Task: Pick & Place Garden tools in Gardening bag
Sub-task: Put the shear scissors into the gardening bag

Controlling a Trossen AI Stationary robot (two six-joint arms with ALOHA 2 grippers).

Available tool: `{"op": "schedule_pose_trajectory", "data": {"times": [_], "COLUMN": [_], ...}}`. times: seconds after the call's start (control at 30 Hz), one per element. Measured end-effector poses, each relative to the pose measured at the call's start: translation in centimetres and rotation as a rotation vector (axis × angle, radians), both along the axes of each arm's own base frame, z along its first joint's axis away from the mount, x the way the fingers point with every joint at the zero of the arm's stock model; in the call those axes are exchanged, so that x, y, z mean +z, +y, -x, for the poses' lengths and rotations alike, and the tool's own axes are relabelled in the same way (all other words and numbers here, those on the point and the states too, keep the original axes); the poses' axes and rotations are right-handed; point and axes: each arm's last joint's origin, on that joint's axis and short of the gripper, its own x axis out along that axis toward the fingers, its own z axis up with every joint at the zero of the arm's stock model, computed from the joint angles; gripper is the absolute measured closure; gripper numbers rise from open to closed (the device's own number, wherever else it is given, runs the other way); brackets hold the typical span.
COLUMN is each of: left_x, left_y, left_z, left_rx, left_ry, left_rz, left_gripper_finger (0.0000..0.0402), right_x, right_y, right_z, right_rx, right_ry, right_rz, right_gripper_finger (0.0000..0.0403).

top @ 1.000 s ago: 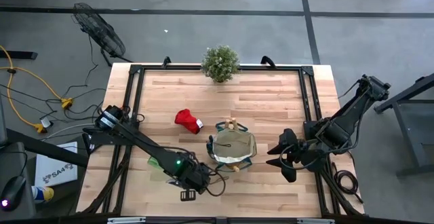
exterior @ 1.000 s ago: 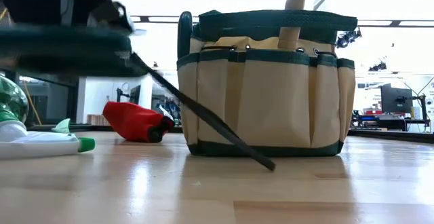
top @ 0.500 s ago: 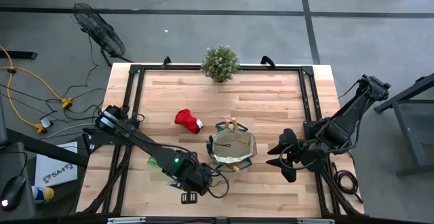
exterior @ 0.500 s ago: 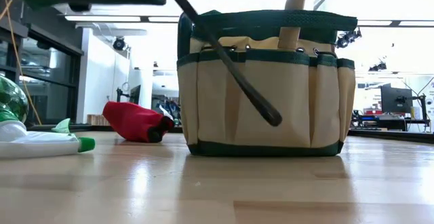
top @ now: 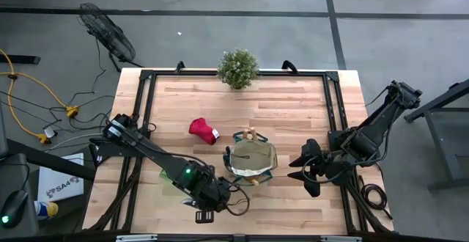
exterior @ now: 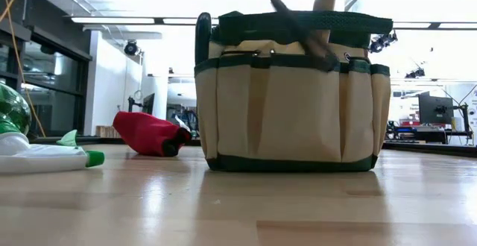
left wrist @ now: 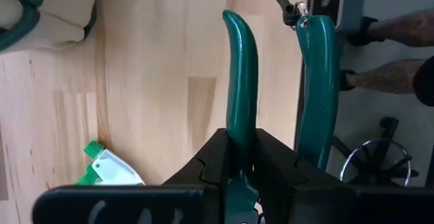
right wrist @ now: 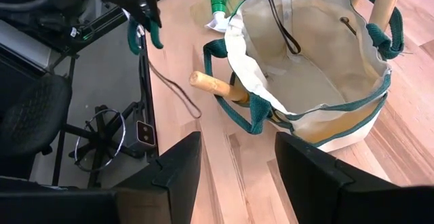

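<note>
1. Pruners, green-handled metal, hang pinched in the left gripper's jaws at the table's near edge, left of the tan fabric gardening bag.
2. Carry them high over the rim, then release inside.
3. Right gripper waits right, jaws spread.

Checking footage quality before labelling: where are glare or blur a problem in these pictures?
Low view: bright ceiling lights wash out the background behind the gardening bag, and a dark streak at its rim is motion-blurred. Left wrist view: the pruners look sharp.
</note>
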Motion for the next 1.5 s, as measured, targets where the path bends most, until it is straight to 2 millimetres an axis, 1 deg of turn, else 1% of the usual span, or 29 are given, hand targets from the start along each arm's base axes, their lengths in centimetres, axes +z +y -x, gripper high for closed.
{"op": "schedule_pose_trajectory", "data": {"times": [0.33,0.67,1.0,1.37,1.5], "left_x": [2.6,4.3,5.9,9.0,9.7], "left_y": [-0.1,-0.2,0.1,0.6,0.8], "left_z": [-0.2,-0.4,-0.6,-0.7,-0.7], "left_rx": [-0.024,-0.044,-0.006,0.025,0.048], "left_ry": [-0.067,-0.128,-0.244,-0.408,-0.455], "left_rz": [0.031,0.040,-0.047,-0.131,-0.179], "left_gripper_finger": [0.0357,0.0357,0.0357,0.0357,0.0357], "right_x": [0.0,0.0,0.1,0.4,0.6], "right_y": [0.0,0.0,0.1,0.3,0.5], "right_z": [0.0,0.0,-0.1,-0.3,-0.5], "right_rx": [0.001,0.000,0.000,0.000,0.010], "right_ry": [0.000,-0.001,-0.010,-0.042,-0.072], "right_rz": [-0.001,-0.001,-0.010,-0.040,-0.054], "right_gripper_finger": [0.0222,0.0222,0.0222,0.0222,0.0222]}}
